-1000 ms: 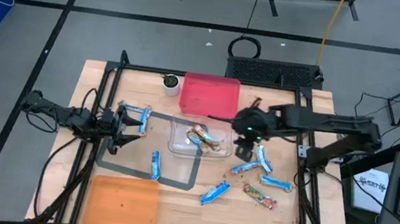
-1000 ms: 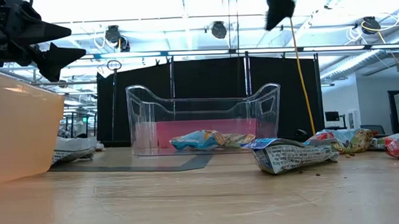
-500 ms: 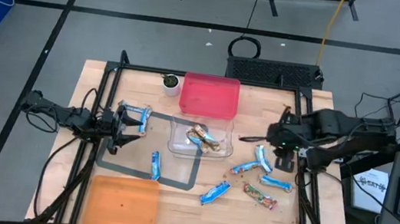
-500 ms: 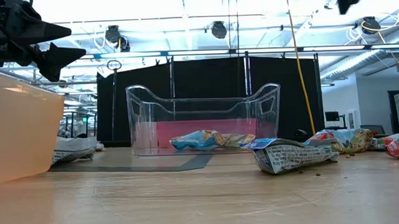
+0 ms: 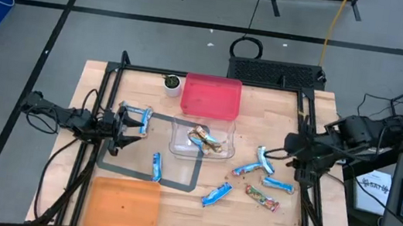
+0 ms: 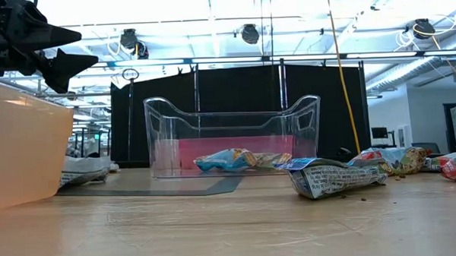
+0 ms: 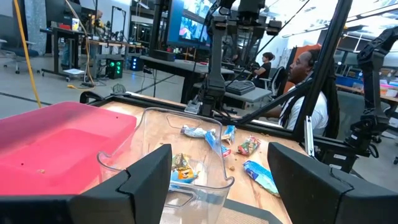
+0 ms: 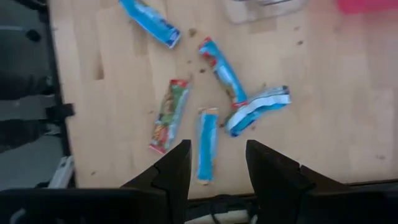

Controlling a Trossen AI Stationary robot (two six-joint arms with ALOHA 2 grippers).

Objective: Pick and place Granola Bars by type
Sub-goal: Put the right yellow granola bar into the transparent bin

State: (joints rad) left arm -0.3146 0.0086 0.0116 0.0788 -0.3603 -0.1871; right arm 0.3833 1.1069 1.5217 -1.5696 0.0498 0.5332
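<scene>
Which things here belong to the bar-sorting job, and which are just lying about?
Job:
- granola bars loose on the table
- clear bin with bars inside
- red bin
- orange bin

Lying about:
- white cup
- grey mat

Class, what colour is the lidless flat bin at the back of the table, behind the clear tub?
Pinkish red, clearest in the high view.

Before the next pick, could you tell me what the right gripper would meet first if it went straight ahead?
Probably the blue-and-white granola bar lying centred between the right gripper's open jaws, though depth is unclear.
</scene>
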